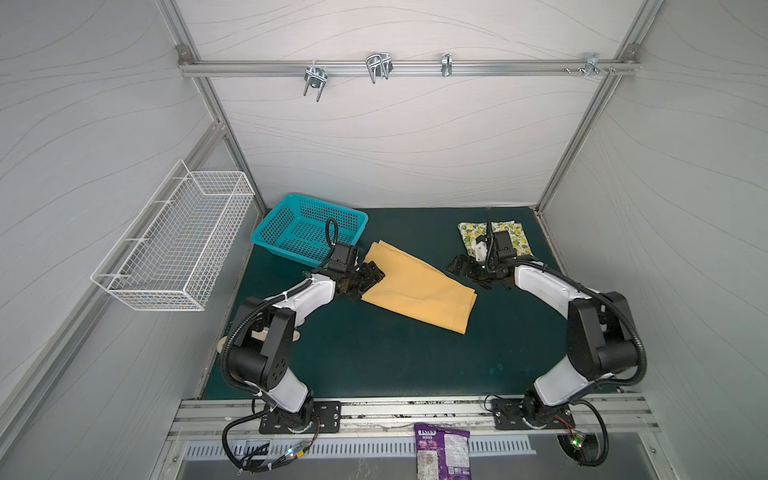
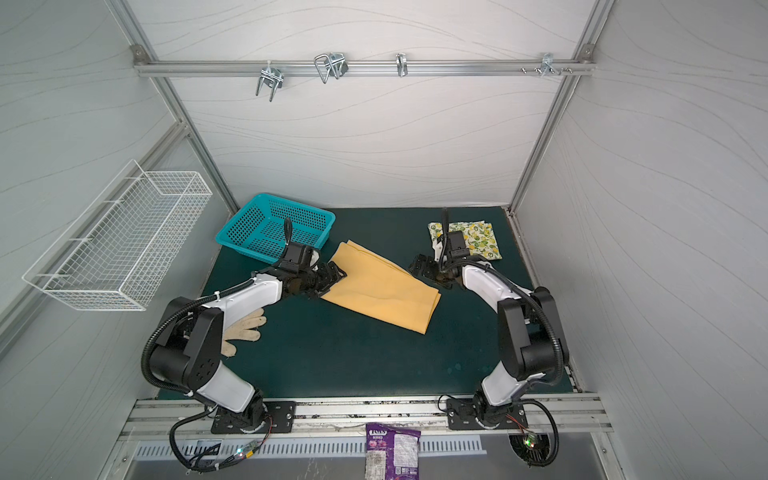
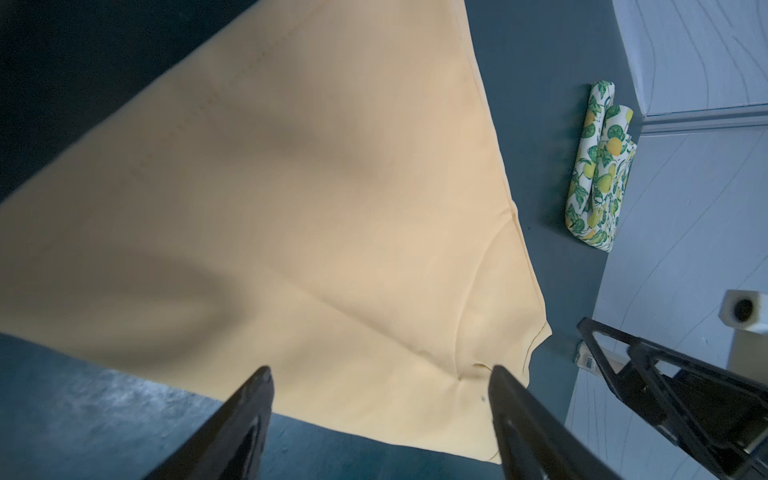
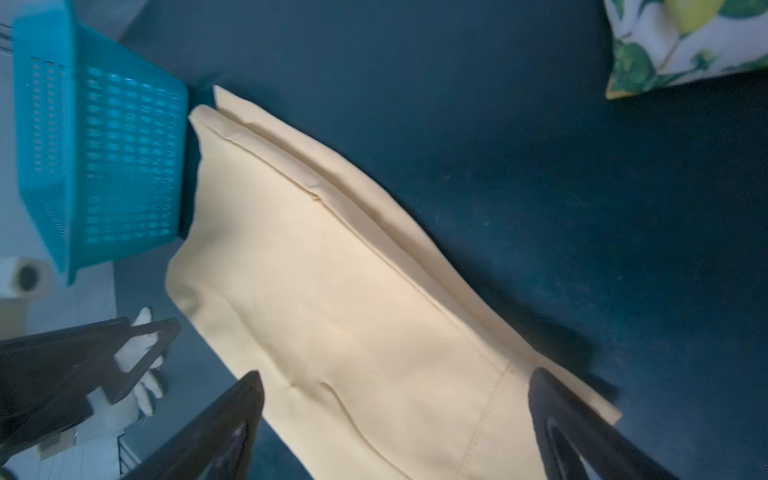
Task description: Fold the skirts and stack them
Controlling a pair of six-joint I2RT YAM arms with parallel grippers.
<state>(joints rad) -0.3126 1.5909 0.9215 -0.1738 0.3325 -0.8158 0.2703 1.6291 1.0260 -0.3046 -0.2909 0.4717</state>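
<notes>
Top views, both: dark green table mat [image 1: 374, 357] carries everything. Biggest item on it is the plain mustard-yellow cloth skirt [image 1: 419, 291], lying flat mid-mat as a long diagonal strip, one short end just beside the teal perforated plastic basket [image 1: 328, 204], other end toward the right arm. Right wrist view shows layered edges along one long side, so it looks folded lengthwise at least once; mostly smooth, soft creases near the short ends. Basket is empty. Smaller white cloth skirt with yellow lemons and green leaves [image 1: 519, 237] sits at the mat's far right, near the back wall, already a compact folded rectangle; rounded doubled-over edges in left wrist view. Skirts well apart, nothing stacked.

Progress, my read: lemon skirt done, mustard one partway, so roughly half. Left to do: bring the strip's short ends together, then set one skirt on the other.

Left gripper [image 1: 372, 277] is at the basket-side short end, jaws spread, cloth corner lying between them in left wrist view, nothing pinched. Right gripper [image 1: 467, 272] is over the corner at the opposite end, jaws spread wide across the hem stitching, holding nothing. No fingertip touches fabric.

Pale work glove [image 2: 245, 328] lies by the left arm's elbow, off the job.
</notes>
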